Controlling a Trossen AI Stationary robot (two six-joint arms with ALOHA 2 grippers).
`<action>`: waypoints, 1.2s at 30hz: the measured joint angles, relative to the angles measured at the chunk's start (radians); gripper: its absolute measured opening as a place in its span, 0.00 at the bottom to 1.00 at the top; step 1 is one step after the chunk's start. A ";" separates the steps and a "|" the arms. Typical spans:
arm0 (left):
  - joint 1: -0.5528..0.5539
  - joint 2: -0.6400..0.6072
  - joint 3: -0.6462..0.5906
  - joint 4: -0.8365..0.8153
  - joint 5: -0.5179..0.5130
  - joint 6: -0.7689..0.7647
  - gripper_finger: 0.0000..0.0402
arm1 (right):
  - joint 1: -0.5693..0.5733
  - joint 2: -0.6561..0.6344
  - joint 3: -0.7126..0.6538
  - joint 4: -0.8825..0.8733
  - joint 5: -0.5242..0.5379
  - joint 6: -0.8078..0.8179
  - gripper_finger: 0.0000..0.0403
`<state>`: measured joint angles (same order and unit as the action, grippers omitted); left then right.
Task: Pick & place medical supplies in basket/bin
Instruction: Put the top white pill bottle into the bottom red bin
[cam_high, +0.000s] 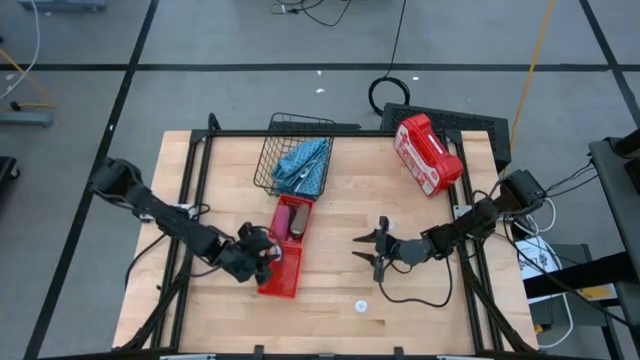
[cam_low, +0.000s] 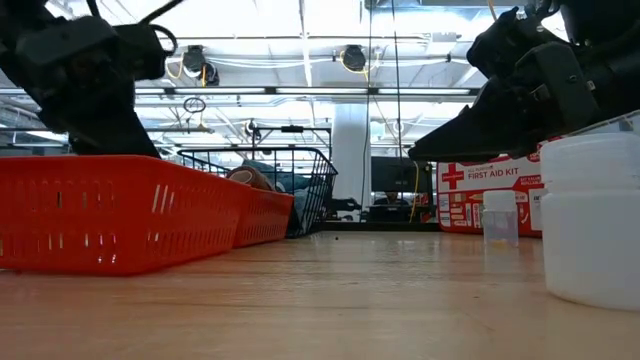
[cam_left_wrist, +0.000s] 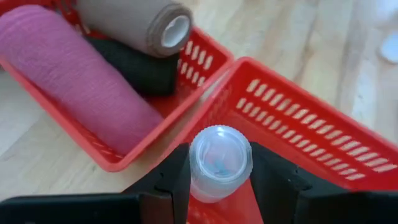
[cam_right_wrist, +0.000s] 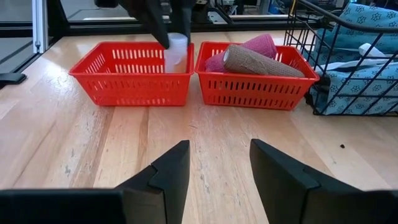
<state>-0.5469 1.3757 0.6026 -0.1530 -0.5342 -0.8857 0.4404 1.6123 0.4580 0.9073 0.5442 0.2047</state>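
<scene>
Your left gripper (cam_left_wrist: 219, 180) is clamped on a small white vial (cam_left_wrist: 219, 163), fingers pressing its sides just below the cap, held over the rim of the nearer red bin (cam_high: 281, 268). That vial looks light, rigid and smooth-walled, so it may slip or twist; a hold low on the body, squarely across it, seems safest, and a gentle release should do. At its 12 o'clock in the high view sits the second red bin (cam_high: 291, 217) with the pink roll (cam_left_wrist: 74, 68), black roll (cam_left_wrist: 140, 68) and brown roll (cam_left_wrist: 134, 22): soft, squashy, easy to pinch mid-body. Farther at 12, the wire basket (cam_high: 290, 150) holds the blue pouch (cam_high: 305, 165). Your right gripper (cam_high: 365, 249) waits at 3 o'clock, fingers spread, empty. Another vial (cam_high: 362, 306) stands at its 6 o'clock.
</scene>
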 joint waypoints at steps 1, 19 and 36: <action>0.002 0.007 0.000 0.000 -0.001 -0.007 0.35 | 0.000 0.000 0.000 0.000 0.000 0.000 0.38; 0.029 0.033 0.000 0.005 -0.054 -0.081 0.39 | 0.000 0.000 0.000 0.000 0.000 0.000 0.39; 0.032 0.033 0.001 -0.002 -0.044 -0.088 0.54 | 0.000 0.000 0.000 0.000 0.000 0.000 0.39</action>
<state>-0.5152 1.4090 0.6033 -0.1549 -0.5785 -0.9737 0.4404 1.6123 0.4580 0.9070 0.5442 0.2047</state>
